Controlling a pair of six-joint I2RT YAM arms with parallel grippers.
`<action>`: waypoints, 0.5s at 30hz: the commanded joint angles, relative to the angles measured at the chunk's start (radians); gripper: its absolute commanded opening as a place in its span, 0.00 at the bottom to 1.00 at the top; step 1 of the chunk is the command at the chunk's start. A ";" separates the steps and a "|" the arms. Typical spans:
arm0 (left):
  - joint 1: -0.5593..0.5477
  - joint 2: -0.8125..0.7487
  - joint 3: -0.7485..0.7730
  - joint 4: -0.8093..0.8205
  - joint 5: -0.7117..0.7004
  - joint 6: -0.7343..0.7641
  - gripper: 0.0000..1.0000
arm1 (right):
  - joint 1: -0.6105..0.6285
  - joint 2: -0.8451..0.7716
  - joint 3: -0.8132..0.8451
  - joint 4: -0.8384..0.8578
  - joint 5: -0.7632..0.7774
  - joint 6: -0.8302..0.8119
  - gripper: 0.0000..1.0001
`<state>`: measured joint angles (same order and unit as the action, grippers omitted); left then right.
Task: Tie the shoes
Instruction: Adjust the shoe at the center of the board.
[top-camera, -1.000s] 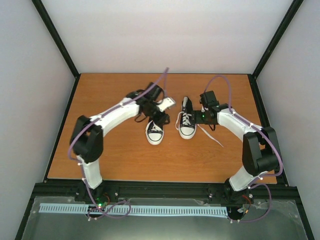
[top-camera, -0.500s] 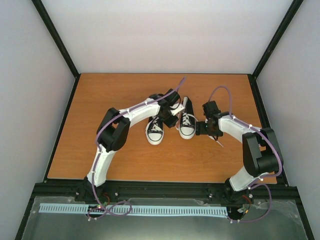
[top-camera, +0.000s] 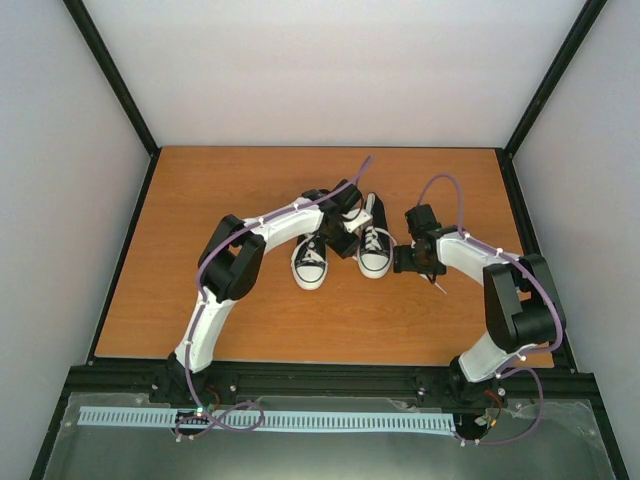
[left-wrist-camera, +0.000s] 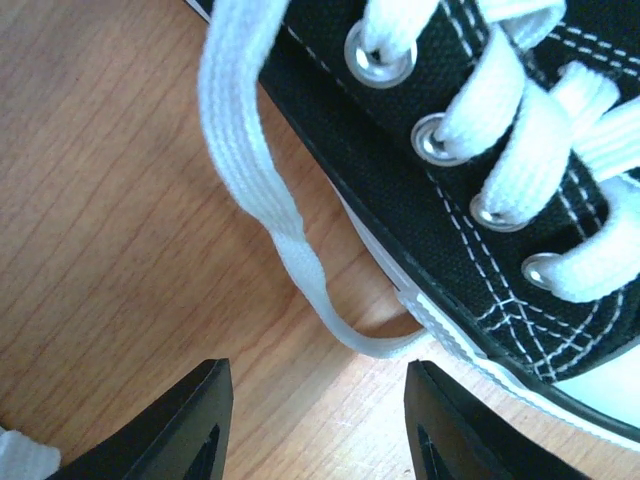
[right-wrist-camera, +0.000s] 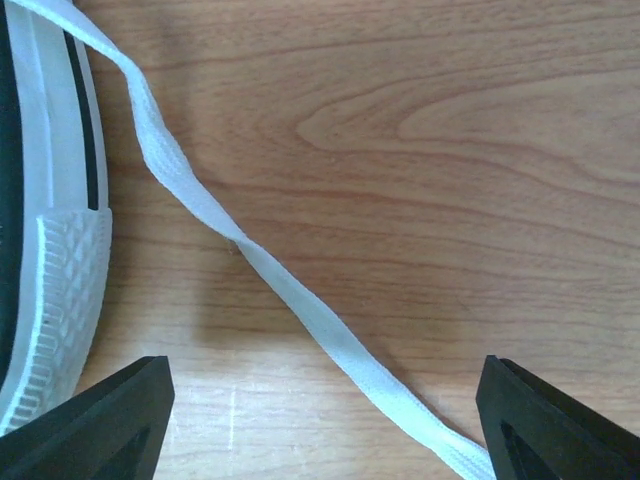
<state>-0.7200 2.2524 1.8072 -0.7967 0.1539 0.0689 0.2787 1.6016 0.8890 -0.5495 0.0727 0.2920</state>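
Our left fingers (left-wrist-camera: 190, 425) stand roughly half open with nothing between them, low over the wooden desk (left-wrist-camera: 110, 230) in the lane between the two shoes. Just ahead of their tips a flat white lace end (left-wrist-camera: 262, 215) lies slack. It drops from the top eyelet, runs down toward the fingers, then bends away in a shallow curve under the white sole. That curve sits just beyond the gap and crosses it side to side, so we judge that a short advance and a dip would bring it in. Beside it rises a small black canvas high-top sneaker with silver eyelets and crossed white lacing, which we take to be the right-hand sneaker (left-wrist-camera: 400, 200).

Our right fingers (right-wrist-camera: 100, 425) are spread wide and hold nothing either. Between them and a little ahead, the trailing white lace (right-wrist-camera: 290, 290) of the same shoe lies flat on the desk. It runs on a slant from the ribbed white rubber sole beside one finger down toward the other. Its long axis cuts across the gap at an angle, so we think a straight descent should meet it.

From above, the right-hand sneaker and the matching left-hand sneaker (top-camera: 310, 262) sit side by side mid-desk, white toe caps toward the arm bases. The left arm is nearer the inner lace and the right arm nearer the outer one.
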 joint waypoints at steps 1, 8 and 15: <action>-0.001 0.010 0.056 0.015 0.020 -0.034 0.50 | -0.007 0.021 -0.008 0.014 0.026 -0.002 0.84; -0.012 0.096 0.080 0.005 -0.041 -0.024 0.43 | -0.007 0.037 -0.019 0.025 0.017 -0.012 0.58; -0.012 0.087 0.103 -0.068 -0.066 0.023 0.01 | -0.008 0.010 -0.022 0.018 0.021 -0.033 0.03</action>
<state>-0.7265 2.3245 1.8748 -0.7864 0.1127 0.0589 0.2752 1.6291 0.8757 -0.5308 0.0746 0.2691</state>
